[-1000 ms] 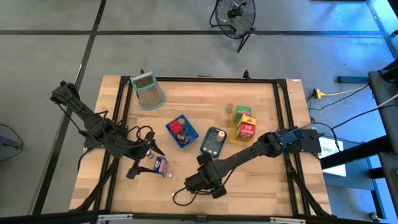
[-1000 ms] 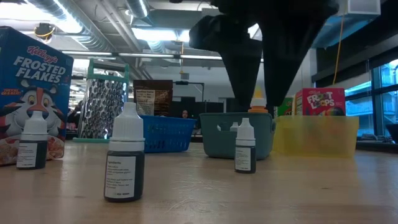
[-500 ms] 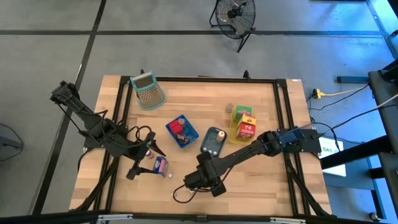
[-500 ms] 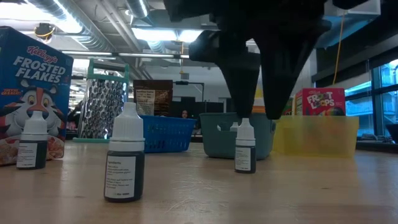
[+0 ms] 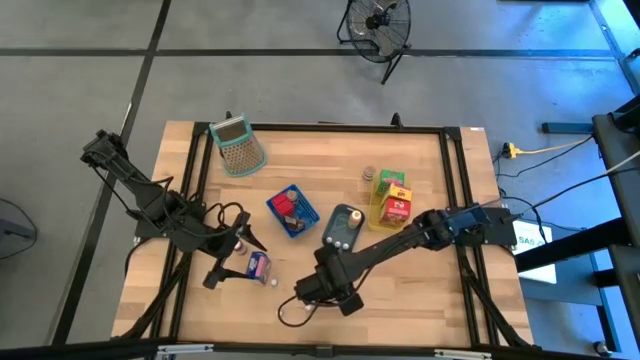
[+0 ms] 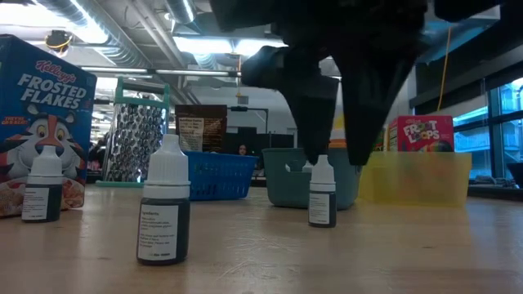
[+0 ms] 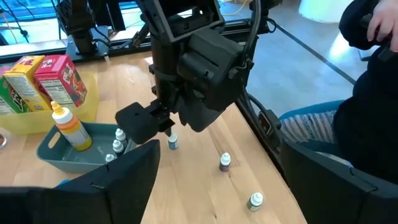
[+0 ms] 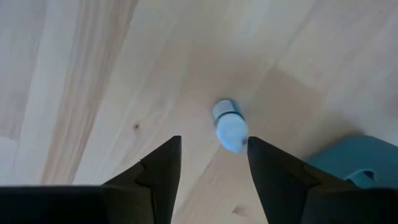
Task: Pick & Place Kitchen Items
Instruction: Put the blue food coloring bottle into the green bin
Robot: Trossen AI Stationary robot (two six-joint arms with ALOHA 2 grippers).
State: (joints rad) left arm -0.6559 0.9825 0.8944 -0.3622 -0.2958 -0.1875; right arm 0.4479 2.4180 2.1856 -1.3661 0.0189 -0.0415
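Bottles: 3 small droppers (image 6: 322,193) stand upright; right end effector (image 6: 333,155), fingers apart, above 1.

The light wooden table (image 5: 420,290) carries a blue basket (image 5: 292,211), a teal tray (image 5: 342,228), a yellow tray (image 5: 384,212), a metal grater (image 5: 238,146), a cereal box (image 6: 41,122) and small white-capped bottles (image 6: 164,200).

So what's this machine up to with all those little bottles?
The right gripper hangs open just above a small dropper bottle standing on the wooden table, its fingers either side of the white cap, not gripping it. The teal tray behind already holds some bottles. The left gripper waits open near the table's left side.
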